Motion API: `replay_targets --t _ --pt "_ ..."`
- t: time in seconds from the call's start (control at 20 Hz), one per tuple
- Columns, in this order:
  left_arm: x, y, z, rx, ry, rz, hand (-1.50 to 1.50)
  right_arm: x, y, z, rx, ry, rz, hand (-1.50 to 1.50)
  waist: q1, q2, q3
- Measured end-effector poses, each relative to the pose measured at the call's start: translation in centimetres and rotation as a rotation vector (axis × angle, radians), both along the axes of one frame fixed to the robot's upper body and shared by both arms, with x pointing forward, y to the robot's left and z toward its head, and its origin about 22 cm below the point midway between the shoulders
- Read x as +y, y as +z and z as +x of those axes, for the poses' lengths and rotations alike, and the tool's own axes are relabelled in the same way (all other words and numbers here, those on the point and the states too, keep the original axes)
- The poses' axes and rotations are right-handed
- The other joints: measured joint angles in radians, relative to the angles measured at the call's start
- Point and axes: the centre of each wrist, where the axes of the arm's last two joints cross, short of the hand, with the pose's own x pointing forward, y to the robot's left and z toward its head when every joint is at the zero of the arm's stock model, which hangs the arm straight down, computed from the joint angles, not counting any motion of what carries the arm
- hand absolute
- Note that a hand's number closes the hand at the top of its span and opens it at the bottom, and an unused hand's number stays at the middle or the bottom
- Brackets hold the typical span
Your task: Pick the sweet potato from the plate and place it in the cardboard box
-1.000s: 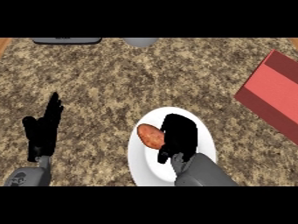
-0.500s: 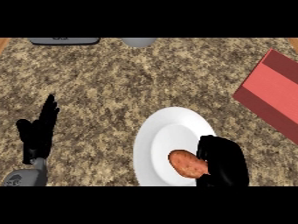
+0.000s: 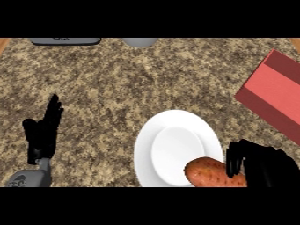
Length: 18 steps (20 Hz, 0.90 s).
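1. Now, look first at your right hand [image 3: 264,165]: its black fingers are curled over the right end of the orange-brown, oblong sweet potato [image 3: 207,172], so it is holding the vegetable, not spread wide.
2. The sweet potato lies over the lower right rim of the round white plate [image 3: 171,140], close to the view's lower edge. You cannot tell from this angle whether it is lifted clear or touching the rim.
3. Taking it by the right end looks sensible, since your forearm comes in from that side.
4. The reddish, flat-sided cardboard box [image 3: 282,99] sits at the view's right edge, up and right of the plate and apart from it. Speckled brown stone counter [image 3: 145,83] lies between them. The box is on the holding hand's side, so the carry need not cross your body.
5. Your left hand [image 3: 43,132] rests at the view's left with its fingers straight and pointing up. It is well apart from the plate and out of the way.
6. By my reading, the pick is in hand and the placing is not yet done. Next, you would raise the potato, then travel up and right.
7. One risk: a grasp at one end may let the long potato pivot.
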Motion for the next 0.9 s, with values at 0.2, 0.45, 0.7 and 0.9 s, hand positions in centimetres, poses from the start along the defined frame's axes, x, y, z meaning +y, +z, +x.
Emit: replay_targets --t 0.2,0.45,0.7,0.9 --pt "0.4 -0.3 -0.5 0.001 0.007 -0.005 0.0 -0.1 2.5 -0.3 -0.103 -0.022 0.012 1.5 0.0 -0.001 -0.001" --pt "0.3 -0.4 -0.5 0.003 0.009 -0.003 0.0 -2.3 4.7 1.1 -0.175 -0.119 -0.059 1.5 -0.006 -0.001 -0.001" --pt "0.2 -0.3 -0.4 -0.001 0.003 -0.009 0.0 -5.2 7.4 2.6 -0.247 -0.21 -0.128 1.5 -0.002 0.001 0.0" --pt "0.6 -0.5 0.0 -0.006 0.005 0.001 0.0 -8.0 9.2 3.7 -0.268 -0.264 -0.098 1.5 0.0 0.002 0.0"
